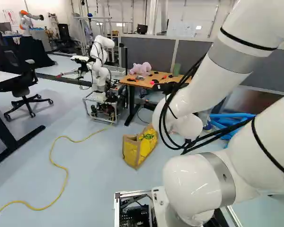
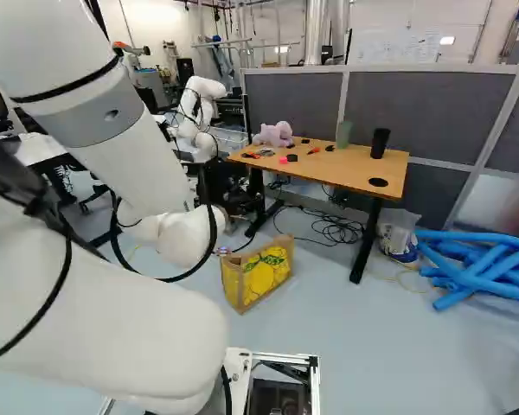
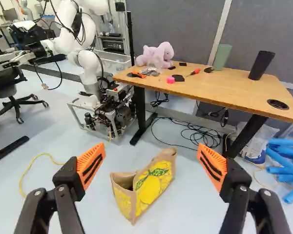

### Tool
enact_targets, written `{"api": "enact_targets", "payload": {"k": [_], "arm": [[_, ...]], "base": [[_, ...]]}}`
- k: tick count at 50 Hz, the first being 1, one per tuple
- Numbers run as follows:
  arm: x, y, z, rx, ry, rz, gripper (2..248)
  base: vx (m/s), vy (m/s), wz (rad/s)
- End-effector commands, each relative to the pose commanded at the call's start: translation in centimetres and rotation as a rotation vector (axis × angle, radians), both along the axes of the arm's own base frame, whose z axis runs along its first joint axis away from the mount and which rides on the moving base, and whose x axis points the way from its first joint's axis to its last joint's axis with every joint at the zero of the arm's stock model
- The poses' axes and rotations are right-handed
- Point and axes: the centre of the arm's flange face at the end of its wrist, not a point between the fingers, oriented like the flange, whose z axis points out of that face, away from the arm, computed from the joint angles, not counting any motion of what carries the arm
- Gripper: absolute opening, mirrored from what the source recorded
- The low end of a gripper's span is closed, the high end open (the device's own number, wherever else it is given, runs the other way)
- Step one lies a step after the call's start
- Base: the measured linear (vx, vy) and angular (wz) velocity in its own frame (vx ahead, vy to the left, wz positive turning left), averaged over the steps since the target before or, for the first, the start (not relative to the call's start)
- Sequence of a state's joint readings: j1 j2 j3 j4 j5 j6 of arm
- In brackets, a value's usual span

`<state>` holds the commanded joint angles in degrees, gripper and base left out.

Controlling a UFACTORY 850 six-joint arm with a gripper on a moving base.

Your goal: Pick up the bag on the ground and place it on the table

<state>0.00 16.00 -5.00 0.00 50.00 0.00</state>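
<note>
The white smooth arm (image 1: pixel 213 94) is cut off by the edges of both base views. In the left base view it hides the right end of the brown wooden counter (image 3: pixel 224 87); in the wrist view, this end is cut off. Inside the yellow and tan bag (image 3: pixel 154 187), the bottom is hidden. Some small dark pieces (image 3: pixel 178 78) upon the counter are too small to tell. The blue foam tubes (image 2: pixel 489 268) are cut off also.

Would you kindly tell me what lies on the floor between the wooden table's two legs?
Tangled black cables lie between those legs, in the right base and wrist views.
</note>
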Motion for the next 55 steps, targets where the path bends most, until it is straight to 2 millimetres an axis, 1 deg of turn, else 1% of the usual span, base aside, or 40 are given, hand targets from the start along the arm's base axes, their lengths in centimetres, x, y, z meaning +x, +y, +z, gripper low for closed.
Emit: {"api": "enact_targets", "payload": {"k": [55], "arm": [[0.0,0.0,0.0,0.0,0.0,0.0,247]], "base": [[0.138,0.003,0.0]]}}
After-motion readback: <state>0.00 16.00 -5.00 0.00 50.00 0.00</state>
